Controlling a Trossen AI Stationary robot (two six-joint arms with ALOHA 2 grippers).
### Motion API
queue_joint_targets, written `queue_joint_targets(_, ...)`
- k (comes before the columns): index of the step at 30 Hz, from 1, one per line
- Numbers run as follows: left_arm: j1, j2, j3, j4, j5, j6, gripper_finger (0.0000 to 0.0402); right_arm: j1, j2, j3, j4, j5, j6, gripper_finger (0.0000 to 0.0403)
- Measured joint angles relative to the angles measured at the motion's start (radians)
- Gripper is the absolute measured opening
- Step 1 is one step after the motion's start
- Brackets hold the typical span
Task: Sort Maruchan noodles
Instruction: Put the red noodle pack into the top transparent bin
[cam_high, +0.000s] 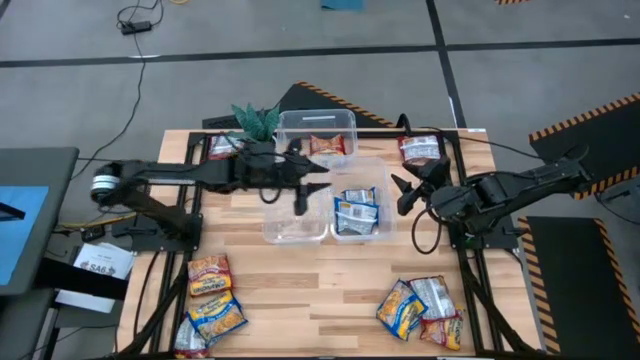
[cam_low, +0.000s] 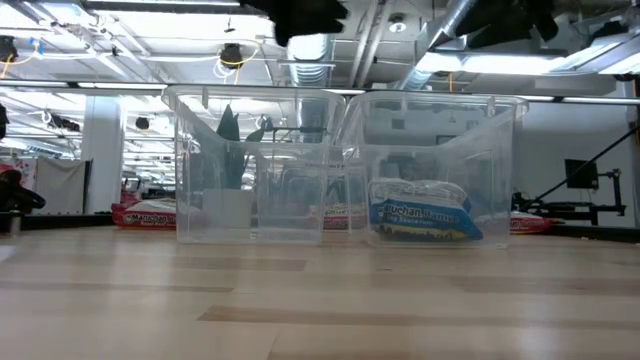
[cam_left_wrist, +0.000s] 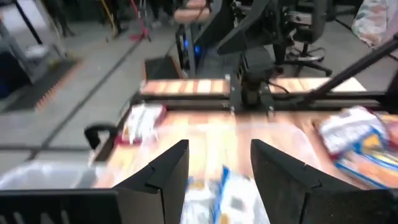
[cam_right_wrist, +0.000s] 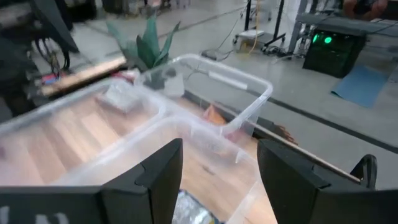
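Observation:
Blue-and-silver noodle packets (cam_high: 356, 212) lie in the near right clear bin (cam_high: 381, 196), also seen in the low view (cam_low: 420, 210). One red packet (cam_high: 327, 146) lies in the far bin (cam_high: 316, 117). The near left bin (cam_high: 295, 228) holds nothing. My left gripper (cam_high: 318, 178) hovers open over the bins and looks down on the blue packets (cam_left_wrist: 217, 199). My right gripper (cam_high: 402, 193) hovers open just right of the blue packets' bin, facing the bins (cam_right_wrist: 205, 134). Loose packets lie flat on the table: yellow-orange ones (cam_high: 212, 298) near left, a mixed pile (cam_high: 420, 305) near right.
Red packets lie at the far left (cam_high: 222, 147) and far right (cam_high: 420, 150) of the table. A small green plant (cam_high: 256, 120) stands at the far edge beside the far bin. Bare wood (cam_high: 310, 300) stretches between the two near piles.

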Motion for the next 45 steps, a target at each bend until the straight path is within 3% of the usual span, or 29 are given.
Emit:
queue_joint_targets(6, -0.079, -0.18, -0.183, -0.022, -0.004, -0.051, 0.016, 0.0, 0.0, 0.0, -0.097, -0.035, 0.062, 0.0228)
queue_joint_targets(14, -0.2, -0.442, -0.644, 0.339, -0.173, -0.137, 0.016, 0.0, 0.001, -0.005, -0.287, -0.059, 0.217, 0.0228)
queue_joint_targets(20, -0.217, -0.674, -0.853, 0.524, -0.209, -0.13, 0.016, 0.011, 0.0, -0.094, -0.288, -0.091, 0.24, 0.0228)
queue_joint_targets(26, -0.219, -0.85, -0.925, 0.507, -0.18, -0.123, 0.016, 0.079, -0.009, -0.193, -0.287, -0.099, 0.334, 0.0228)
queue_joint_targets(30, -0.22, -0.911, -0.933, 0.456, -0.153, -0.114, 0.016, 0.144, -0.01, -0.232, -0.276, -0.03, 0.404, 0.0228)
queue_joint_targets(36, -0.22, -0.926, -0.933, 0.412, -0.153, -0.114, 0.016, 0.22, -0.01, -0.267, -0.275, 0.125, 0.495, 0.0228)
queue_joint_targets(45, -0.219, -0.924, -0.933, 0.414, -0.152, -0.114, 0.016, 0.187, -0.037, -0.266, -0.273, 0.127, 0.543, 0.0228)
